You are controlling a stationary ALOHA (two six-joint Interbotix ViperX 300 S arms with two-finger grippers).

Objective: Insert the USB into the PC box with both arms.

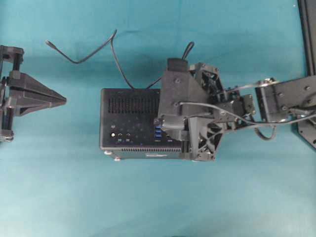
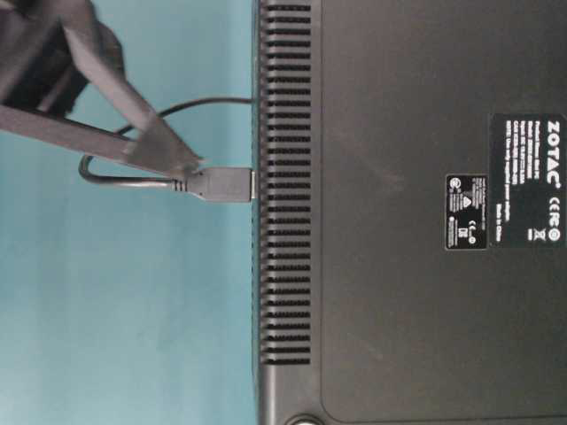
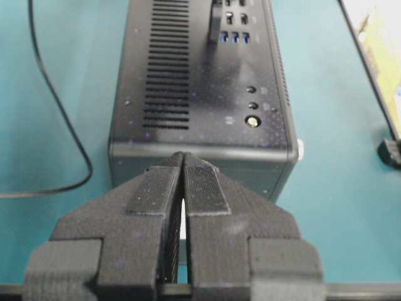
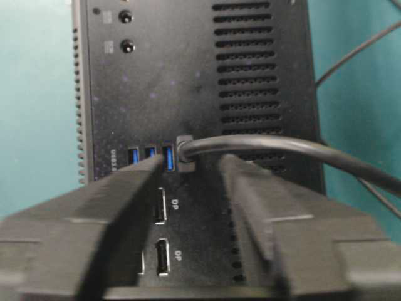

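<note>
The right gripper [image 4: 188, 188] hangs over the PC box [image 1: 128, 106] with its jaws spread, gripping nothing; the USB [image 4: 183, 153] sits plugged in beside the blue ports [image 4: 150, 157]. The left gripper [image 3: 183, 182], jaws pressed together and empty, waits just off the box's end. Bare teal tabletop [image 1: 148, 197] surrounds the box, the cable [image 1: 84, 57] trailing beyond it.

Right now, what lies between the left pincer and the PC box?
Nothing: the overhead view shows only bare teal table between the shut left pincer and the PC box.

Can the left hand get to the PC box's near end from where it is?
Probably yes. The left hand is shut and points at the PC box, with only bare table between them in the overhead view. The right hand, open, is busy at the USB farther along.
</note>
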